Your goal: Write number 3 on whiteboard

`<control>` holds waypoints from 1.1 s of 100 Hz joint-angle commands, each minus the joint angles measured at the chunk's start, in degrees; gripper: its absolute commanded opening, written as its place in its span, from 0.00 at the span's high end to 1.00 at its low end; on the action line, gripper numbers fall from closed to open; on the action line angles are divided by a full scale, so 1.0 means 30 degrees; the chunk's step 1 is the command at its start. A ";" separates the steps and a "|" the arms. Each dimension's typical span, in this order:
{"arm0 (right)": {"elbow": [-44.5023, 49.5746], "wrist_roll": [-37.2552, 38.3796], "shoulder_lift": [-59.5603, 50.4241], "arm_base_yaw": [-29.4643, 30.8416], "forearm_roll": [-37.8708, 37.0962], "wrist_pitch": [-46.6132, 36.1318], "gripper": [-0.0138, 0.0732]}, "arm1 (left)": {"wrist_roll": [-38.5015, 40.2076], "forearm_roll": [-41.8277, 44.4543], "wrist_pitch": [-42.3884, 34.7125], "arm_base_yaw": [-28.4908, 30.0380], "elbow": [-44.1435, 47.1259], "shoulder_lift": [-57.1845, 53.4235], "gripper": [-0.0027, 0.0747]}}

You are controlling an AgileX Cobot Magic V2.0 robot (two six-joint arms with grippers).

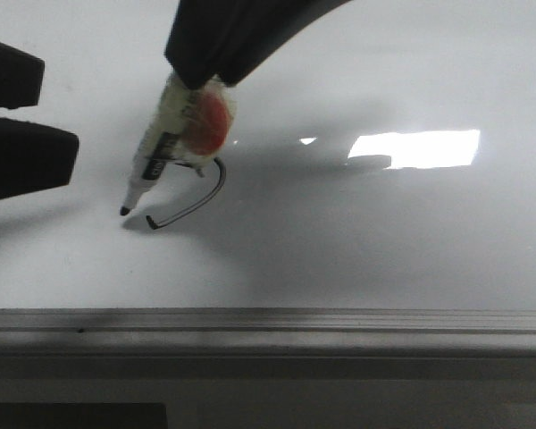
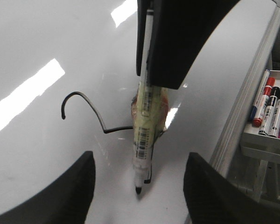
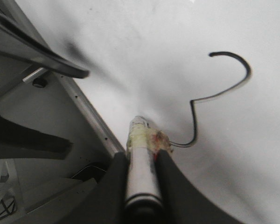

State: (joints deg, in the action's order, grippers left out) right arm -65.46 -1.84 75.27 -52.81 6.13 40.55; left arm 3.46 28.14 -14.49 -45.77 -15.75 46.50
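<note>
The whiteboard [image 1: 384, 241] fills the front view. A thin black stroke, the number 3 [image 1: 201, 201], curves under the marker; its upper part is hidden there. It shows as a hooked, angular line in the left wrist view [image 2: 91, 107] and the right wrist view [image 3: 233, 86]. My right gripper [image 1: 201, 80] is shut on a taped white marker [image 1: 165, 152], also seen from its own wrist [image 3: 141, 156]. The black tip [image 1: 124, 211] sits just left of the stroke's end; I cannot tell if it touches. My left gripper [image 1: 36, 112] is open and empty, its fingers either side of the tip [image 2: 141, 161].
The board's grey metal edge strip [image 1: 268, 326] runs along the front and also shows in the left wrist view [image 2: 245, 109]. Beyond it a white tray [image 2: 263, 151] holds several markers [image 2: 267, 100]. A bright rectangular glare [image 1: 415, 147] lies at the right.
</note>
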 commanded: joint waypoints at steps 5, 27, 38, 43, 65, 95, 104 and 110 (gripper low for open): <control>-0.0630 -0.0127 -0.0688 -0.0895 -0.0165 -0.1307 0.92 | 0.0186 -0.0353 -0.1704 -0.0145 -0.0539 0.0851 0.46; -0.0673 -0.0127 -0.0688 -0.2044 -0.0165 -0.1392 0.92 | 0.0186 -0.0693 -0.2722 -0.0145 -0.0539 0.1987 0.47; -0.0673 -0.0127 -0.0688 -0.2044 -0.0165 -0.1320 0.92 | 0.0186 -0.1839 -0.2888 -0.0145 -0.0539 0.2135 0.65; -0.0673 -0.0127 -0.0688 -0.2044 -0.0165 -0.1275 0.92 | 0.0186 -0.1839 -0.2888 -0.0145 -0.0539 0.2135 0.83; -0.0673 -0.0127 -0.0688 -0.2044 -0.0165 -0.1421 0.91 | 0.0186 -0.1691 -0.3068 -0.0145 -0.0539 0.2095 0.99; -0.0673 -0.0423 -0.0854 -0.2006 -0.0652 -0.1874 0.09 | 0.2692 -0.2627 -0.3068 -0.0145 -0.0539 0.2095 0.99; -0.0673 -0.0423 -0.1106 -0.2006 -0.0891 -0.1874 0.09 | 0.4156 -0.3646 -0.3032 -0.0145 -0.0539 0.2095 0.99; -0.0673 -0.0423 -0.1436 -0.2006 -0.0924 -0.1874 0.10 | 0.4738 -0.4695 -0.2986 -0.0145 -0.0539 0.2095 0.99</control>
State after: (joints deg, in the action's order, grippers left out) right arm -65.70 -2.43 73.95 -58.66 4.25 38.18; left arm 13.79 18.89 -19.40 -45.94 -15.75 53.12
